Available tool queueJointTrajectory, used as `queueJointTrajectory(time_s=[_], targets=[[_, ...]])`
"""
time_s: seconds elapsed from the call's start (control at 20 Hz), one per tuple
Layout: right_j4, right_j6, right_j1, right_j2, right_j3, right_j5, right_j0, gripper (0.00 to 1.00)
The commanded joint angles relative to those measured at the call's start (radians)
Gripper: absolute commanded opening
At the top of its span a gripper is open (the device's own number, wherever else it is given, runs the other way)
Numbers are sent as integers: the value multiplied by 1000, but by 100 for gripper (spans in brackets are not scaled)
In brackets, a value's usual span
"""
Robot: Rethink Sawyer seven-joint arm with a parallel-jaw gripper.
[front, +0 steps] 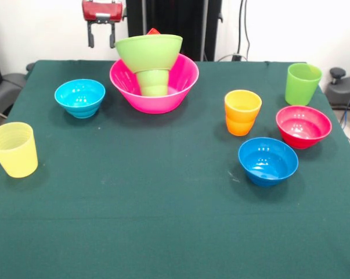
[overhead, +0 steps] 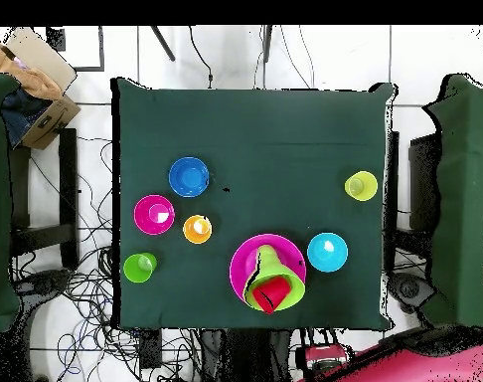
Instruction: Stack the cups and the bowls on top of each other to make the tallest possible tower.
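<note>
The tower stands at the table's far side: a large pink bowl (front: 125, 87), a small green cup (front: 154, 82) upside down inside it, a lime green bowl (front: 148, 51) on that cup, and a red cup (front: 154, 31) in the lime bowl, only its tip showing. In the overhead view the red cup (overhead: 273, 293) lies in the lime bowl (overhead: 291, 286) over the pink bowl (overhead: 241, 264). My gripper (front: 101, 42) hangs open and empty, up and to the left of the tower, apart from it.
Loose on the green cloth are a light blue bowl (front: 80, 97), a pale yellow cup (front: 13, 149), an orange cup (front: 242, 112), a taller lime green cup (front: 303, 83), a magenta bowl (front: 303, 126) and a darker blue bowl (front: 268, 161).
</note>
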Motion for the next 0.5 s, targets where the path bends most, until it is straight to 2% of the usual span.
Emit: queueJointTrajectory(time_s=[0.05, 0.2, 0.35, 0.5], targets=[[-279, 306, 160, 202, -65, 21, -19, 100], [-319, 381, 162, 203, -77, 14, 9, 100], [-311, 403, 170, 206, -77, -20, 18, 100], [-317, 383, 191, 232, -79, -132, -25, 100]])
